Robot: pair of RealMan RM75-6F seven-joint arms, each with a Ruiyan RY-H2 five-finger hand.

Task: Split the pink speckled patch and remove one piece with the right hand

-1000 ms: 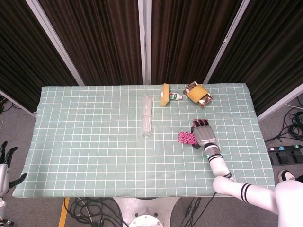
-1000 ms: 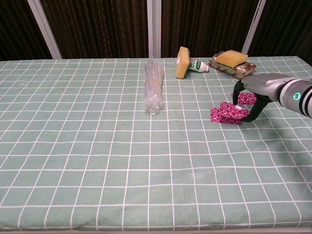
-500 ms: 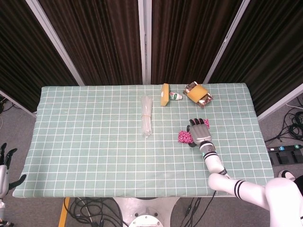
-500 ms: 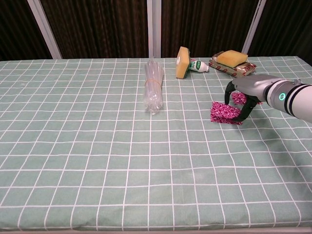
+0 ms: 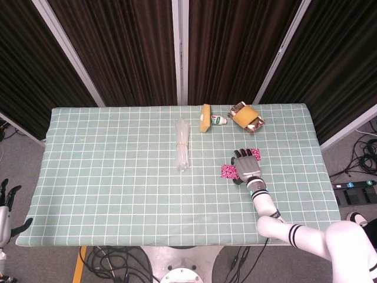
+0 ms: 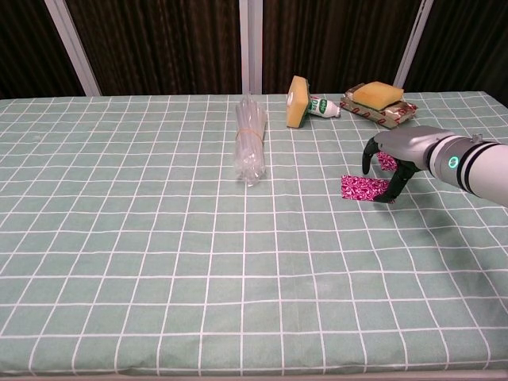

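The table [image 5: 118, 194], draped in a green checked cloth, fills both views, with the dark curtains behind; the head view alone shows all four of its edges whole and the cables on the floor, whereas the chest view cuts off most of the side edges. Wide bare cloth lies to the left and near side of my working area. My right arm enters from the near right corner, and my right hand [image 5: 248, 167] [image 6: 394, 153] arches over the pink speckled patch [image 5: 228, 171] [image 6: 362, 187], right of centre and well in from every edge. The chest view shows what the overhead view hides: my fingers [image 6: 394, 184] curve down with tips at the patch's right end, and a second pink piece [image 6: 386, 162] lies just beyond, under my palm. Whether the tips merely press or actually pinch the patch I cannot tell. My left hand [image 5: 7, 203] hangs just left of the table's near left corner, fingers spread and holding nothing; only the head view shows it. A clear plastic bundle [image 5: 182, 143] [image 6: 250, 148] lies left of the patch, well apart. Along the far edge stand an upright sponge [image 5: 205, 118] [image 6: 298, 101], a small white bottle [image 5: 219, 119] [image 6: 324, 107] touching it, and a yellow sponge on a wrapped packet [image 5: 247, 117] [image 6: 378, 101].
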